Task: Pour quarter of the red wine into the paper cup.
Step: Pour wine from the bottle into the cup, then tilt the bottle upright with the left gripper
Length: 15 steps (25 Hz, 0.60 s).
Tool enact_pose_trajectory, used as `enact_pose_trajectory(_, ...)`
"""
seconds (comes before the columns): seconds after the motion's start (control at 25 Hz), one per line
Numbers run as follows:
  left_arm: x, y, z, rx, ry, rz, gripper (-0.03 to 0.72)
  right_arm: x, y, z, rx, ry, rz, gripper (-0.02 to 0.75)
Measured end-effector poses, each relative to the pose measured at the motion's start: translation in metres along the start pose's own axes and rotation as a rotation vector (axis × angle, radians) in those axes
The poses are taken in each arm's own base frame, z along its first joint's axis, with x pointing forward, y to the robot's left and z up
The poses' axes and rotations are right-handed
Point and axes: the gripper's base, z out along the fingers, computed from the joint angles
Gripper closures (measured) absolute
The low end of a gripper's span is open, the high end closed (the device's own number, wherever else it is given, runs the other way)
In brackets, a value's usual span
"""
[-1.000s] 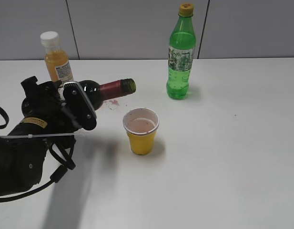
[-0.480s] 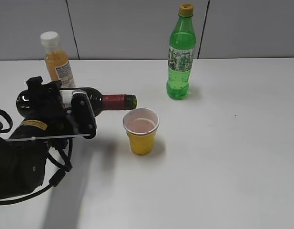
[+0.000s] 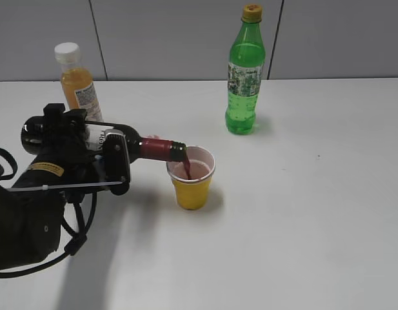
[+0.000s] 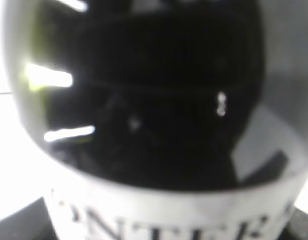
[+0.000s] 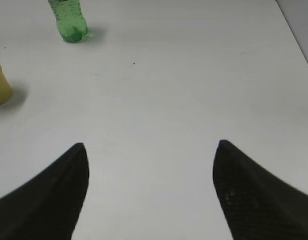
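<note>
My left gripper (image 3: 108, 161) is shut on the red wine bottle (image 3: 157, 148), a dark glass bottle with a dark red neck and a white label. The bottle is tipped past level, its mouth over the rim of the yellow paper cup (image 3: 191, 187). Red wine runs from the mouth into the cup. In the left wrist view the bottle's dark body and white label (image 4: 158, 215) fill the frame, blurred. My right gripper (image 5: 150, 150) is open and empty above bare table; the cup's edge shows at the far left of its view (image 5: 0, 87).
An orange juice bottle with a white cap (image 3: 76, 81) stands behind my left arm. A green soda bottle with a yellow cap (image 3: 246, 74) stands at the back, right of the cup, and shows in the right wrist view (image 5: 69, 20). A grey wall closes the table's far edge.
My left gripper has tipped the bottle further, neck down and to the right, from above the cup to its rim. Wine now streams into the cup.
</note>
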Motion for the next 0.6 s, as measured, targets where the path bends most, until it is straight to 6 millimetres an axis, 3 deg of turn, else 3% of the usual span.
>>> enact_pose_trajectory(0.6, -0.0001, 0.0000, 0.0000, 0.000, -0.001, -0.001, 0.159, 0.0000, 0.0000, 0.0000, 0.000, 0.000, 0.000, 0.152)
